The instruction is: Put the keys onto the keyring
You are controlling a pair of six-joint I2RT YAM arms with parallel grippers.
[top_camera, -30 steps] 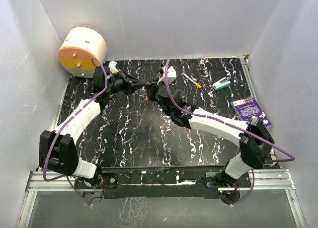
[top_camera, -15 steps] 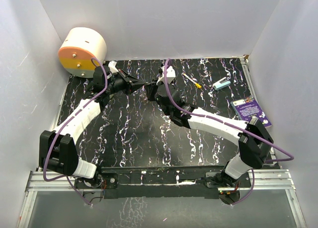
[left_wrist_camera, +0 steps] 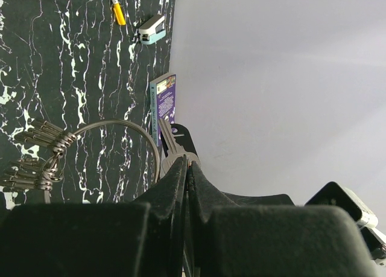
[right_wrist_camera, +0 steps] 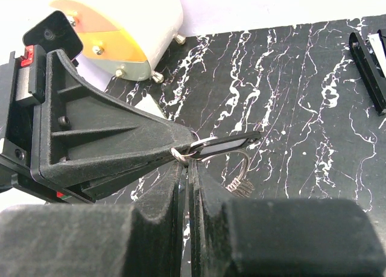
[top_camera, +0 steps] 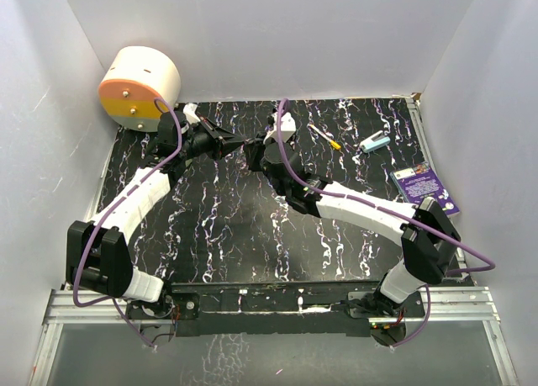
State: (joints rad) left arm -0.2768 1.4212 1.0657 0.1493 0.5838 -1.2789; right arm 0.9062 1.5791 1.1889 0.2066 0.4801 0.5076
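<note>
While held over the far middle of the table (top_camera: 218, 235), gotta treat the keyring (left_wrist_camera: 120, 125) as light, stiff, slick wire: best pinched on bare arc, away from the keys (left_wrist_camera: 42, 138) bunched along it. Got left gripper (left_wrist_camera: 186, 163) clamped shut on that wire; right gripper (right_wrist_camera: 188, 168) closed too, tips right by a black-headed key (right_wrist_camera: 226, 144), can't tell if gripping.
</note>
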